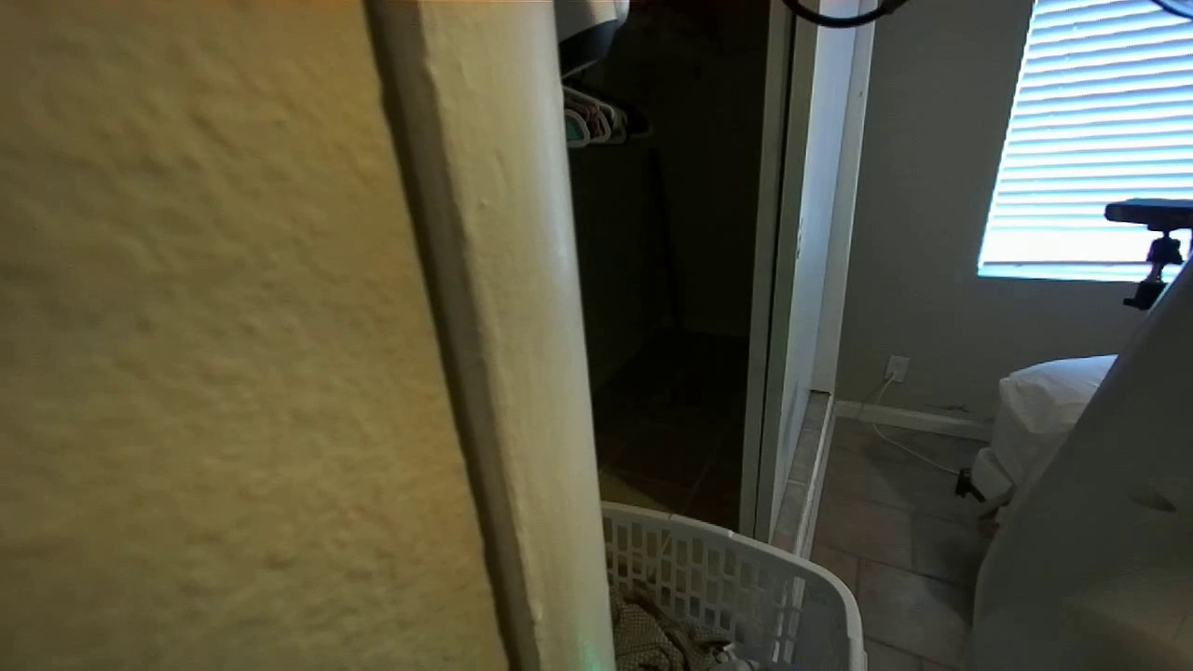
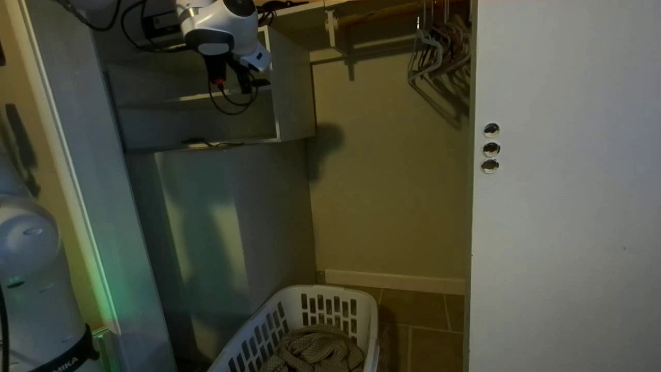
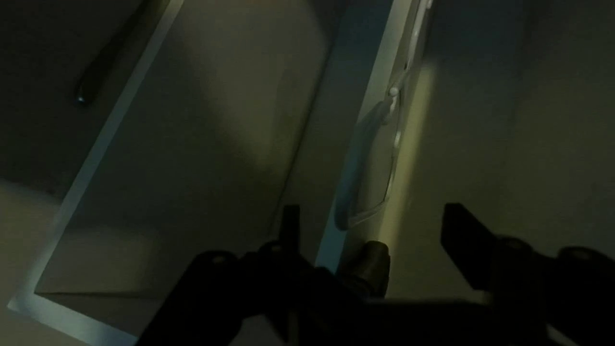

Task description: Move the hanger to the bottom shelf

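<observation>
Shelf unit [image 2: 294, 85]: far left, with a middle board [image 3: 383, 67] parting an upper compartment from a lower one.
Hanger [image 3: 361, 154]: in the wrist view, a pale looped shape, which I take to be it, lies along the front edge of that board, not on the bottom shelf.
Gripper [image 3: 372, 214]: jaws well apart, with nothing seen caught between them; the hanger's closest end lines up with the gap, though depth is hard to judge. A rounded stub [image 3: 372, 264] lower down is too dark to name.
Bottom shelf [image 2: 266, 140]: the goal, below the gripper; a small dark thing [image 2: 194, 140] at its front edge cannot be identified.
Rod hangers [image 2: 439, 54]: bunched far right, apparently no part of this job.
Laundry basket [image 2: 330, 290]: near, holding a patterned cloth [image 2: 315, 351].
Hanger's move: the approach looks mostly made; gripping, lowering and letting go seem left.
</observation>
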You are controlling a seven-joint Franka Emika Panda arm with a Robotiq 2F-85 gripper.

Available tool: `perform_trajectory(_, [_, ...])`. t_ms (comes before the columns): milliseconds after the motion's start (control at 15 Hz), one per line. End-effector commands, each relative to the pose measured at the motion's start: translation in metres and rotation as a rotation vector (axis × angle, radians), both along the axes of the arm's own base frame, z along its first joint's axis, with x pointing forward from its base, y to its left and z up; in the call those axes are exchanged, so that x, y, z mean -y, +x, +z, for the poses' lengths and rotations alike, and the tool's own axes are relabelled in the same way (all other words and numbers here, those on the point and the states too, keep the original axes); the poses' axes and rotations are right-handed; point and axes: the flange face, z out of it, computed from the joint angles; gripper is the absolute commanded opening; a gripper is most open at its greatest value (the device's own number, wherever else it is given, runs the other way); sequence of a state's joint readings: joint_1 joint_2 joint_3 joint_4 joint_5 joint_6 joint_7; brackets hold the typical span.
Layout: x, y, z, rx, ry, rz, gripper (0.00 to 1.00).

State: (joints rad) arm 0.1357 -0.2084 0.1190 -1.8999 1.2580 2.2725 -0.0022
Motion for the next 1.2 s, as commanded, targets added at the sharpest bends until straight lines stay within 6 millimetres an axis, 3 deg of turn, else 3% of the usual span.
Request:
perform_trajectory(0, [-0.008, 0.014, -0.003, -0.049, 0.085, -0.010, 0.45])
perform_trajectory(200, [-0.010, 0.017, -0.011, -0.091, 0.104, -0.001, 0.25])
perform_trajectory(333, [-0.011, 0.018, -0.014, -0.108, 0.108, 0.000, 0.17])
perform_trajectory(467, [-0.012, 0.019, -0.017, -0.127, 0.108, 0.000, 0.01])
perform_trajectory(933, [-0.013, 0.018, -0.012, -0.144, 0.131, 0.006, 0.03])
perform_trajectory(1133, [-0.003, 0.012, -0.009, -0.113, 0.151, 0.040, 0.03])
